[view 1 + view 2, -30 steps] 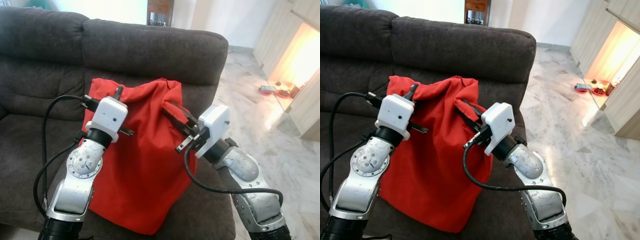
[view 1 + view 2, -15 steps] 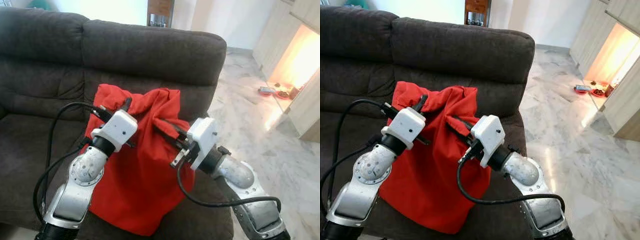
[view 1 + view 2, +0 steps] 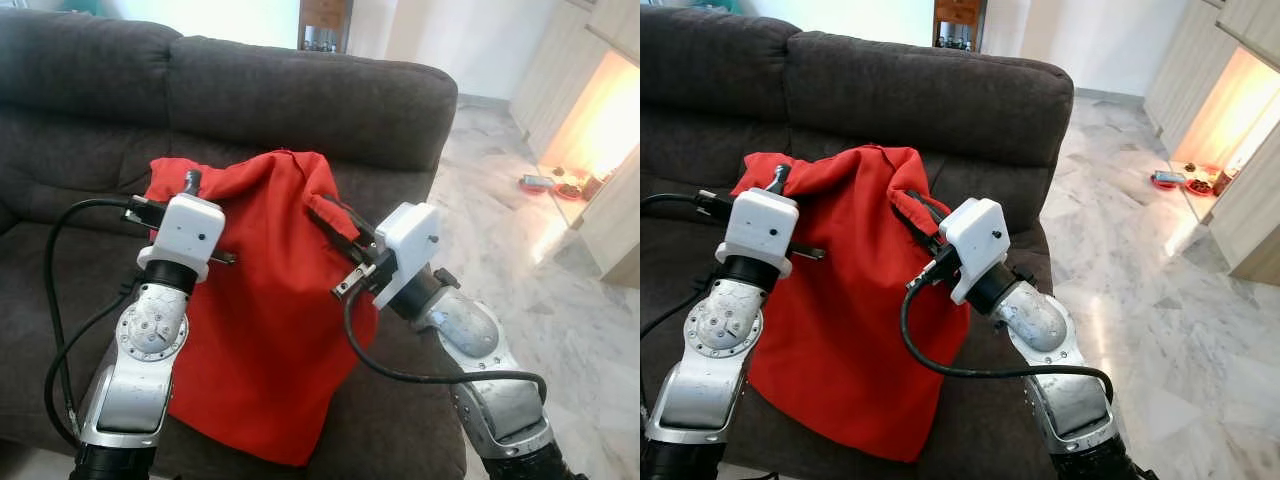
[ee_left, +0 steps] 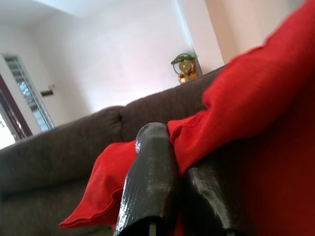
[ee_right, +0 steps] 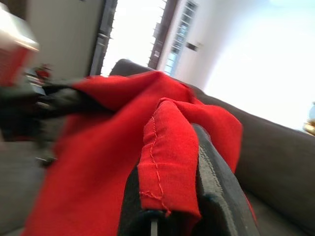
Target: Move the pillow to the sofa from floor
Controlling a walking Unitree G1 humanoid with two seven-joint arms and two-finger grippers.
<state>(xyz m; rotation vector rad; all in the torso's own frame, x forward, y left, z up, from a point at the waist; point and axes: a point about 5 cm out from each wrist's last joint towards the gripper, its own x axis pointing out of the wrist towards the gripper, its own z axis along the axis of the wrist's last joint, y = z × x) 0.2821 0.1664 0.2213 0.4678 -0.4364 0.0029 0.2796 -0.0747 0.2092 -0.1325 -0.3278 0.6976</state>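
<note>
The dark grey fabric sofa [image 3: 300, 95] serves as the landmark. Before its seat and backrest hangs the limp red cloth pillow [image 3: 270, 310], its lower end drooping to the sofa's front edge. It looks light, soft and floppy, so it probably sags and folds from wherever it is pinched; the upper corners seem the sensible hold. The left gripper [image 3: 160, 208], raised on a bent silver arm before the sofa's left cushion, is clenched on the pillow's upper left corner. The right gripper [image 3: 338, 222], angled inward, pinches a fold at its upper right edge.
</note>
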